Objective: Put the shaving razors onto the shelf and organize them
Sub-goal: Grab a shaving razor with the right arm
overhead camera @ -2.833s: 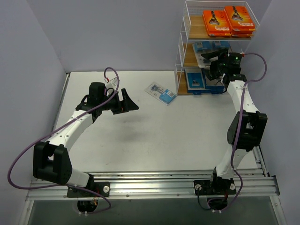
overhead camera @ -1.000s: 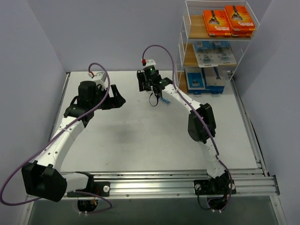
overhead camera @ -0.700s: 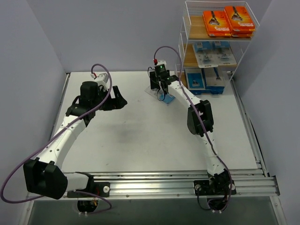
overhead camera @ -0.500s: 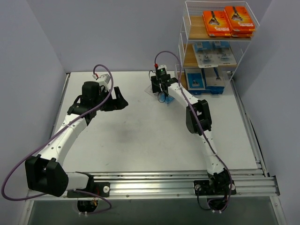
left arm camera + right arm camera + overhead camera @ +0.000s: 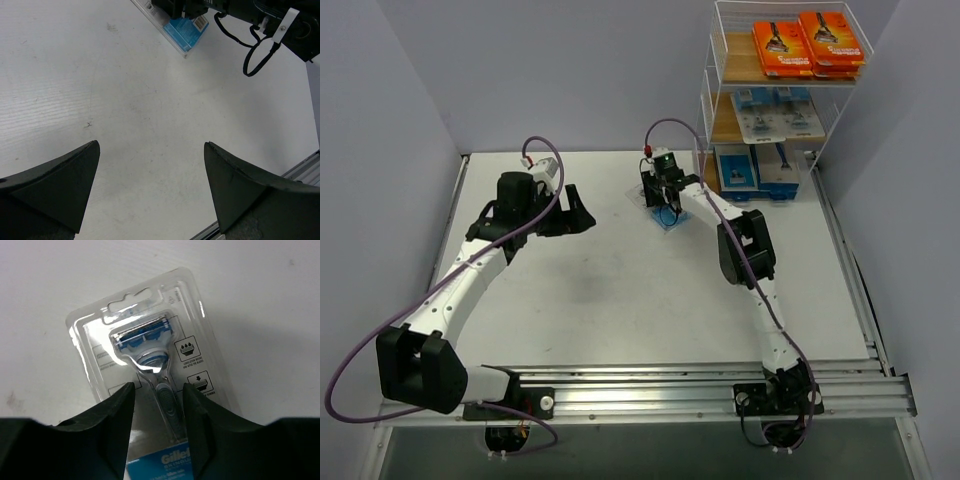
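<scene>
1. Near the tabletop's (image 5: pixel 620 300) far edge, just left of the shelf (image 5: pixel 740 62), we see one pack (image 5: pixel 145 335) lying flat.
2. Our right gripper (image 5: pixel 157 390) sits over it, jaws narrow, either side of the razor's handle; we cannot tell whether they grip.
3. Orange boxes (image 5: pixel 810 42) fill the shelf's top tier.
4. Our left gripper (image 5: pixel 151 145) hangs wide open toward the left edge.

The blister pack (image 5: pixel 150 340) runs off the right wrist view's bottom edge, its lower end largely hidden behind the right gripper (image 5: pixel 157 390) (whether the fingers (image 5: pixel 107 430) touch it cannot be told). From above, that gripper covers most of the pack.
</scene>
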Controlling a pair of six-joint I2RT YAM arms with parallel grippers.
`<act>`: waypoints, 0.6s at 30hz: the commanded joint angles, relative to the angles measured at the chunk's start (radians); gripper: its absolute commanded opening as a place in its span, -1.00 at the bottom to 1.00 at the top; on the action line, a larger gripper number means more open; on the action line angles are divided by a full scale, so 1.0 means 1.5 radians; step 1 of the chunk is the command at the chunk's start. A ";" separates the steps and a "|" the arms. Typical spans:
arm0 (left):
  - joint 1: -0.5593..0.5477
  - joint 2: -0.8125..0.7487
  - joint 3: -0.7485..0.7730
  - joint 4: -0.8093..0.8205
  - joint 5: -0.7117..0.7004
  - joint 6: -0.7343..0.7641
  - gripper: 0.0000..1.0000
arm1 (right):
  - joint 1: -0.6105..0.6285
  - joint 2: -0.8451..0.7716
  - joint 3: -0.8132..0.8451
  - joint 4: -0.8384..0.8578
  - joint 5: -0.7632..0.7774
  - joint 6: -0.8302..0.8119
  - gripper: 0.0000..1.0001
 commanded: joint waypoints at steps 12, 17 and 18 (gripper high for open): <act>0.007 -0.082 0.029 -0.002 -0.088 0.041 0.88 | 0.193 -0.279 -0.340 -0.086 -0.270 -0.342 -0.77; 0.007 -0.096 0.025 0.003 -0.097 0.041 0.88 | 0.218 -0.307 -0.366 -0.158 -0.271 -0.373 -0.78; 0.007 -0.100 0.025 0.004 -0.098 0.041 0.88 | 0.220 -0.324 -0.379 -0.149 -0.269 -0.373 -0.74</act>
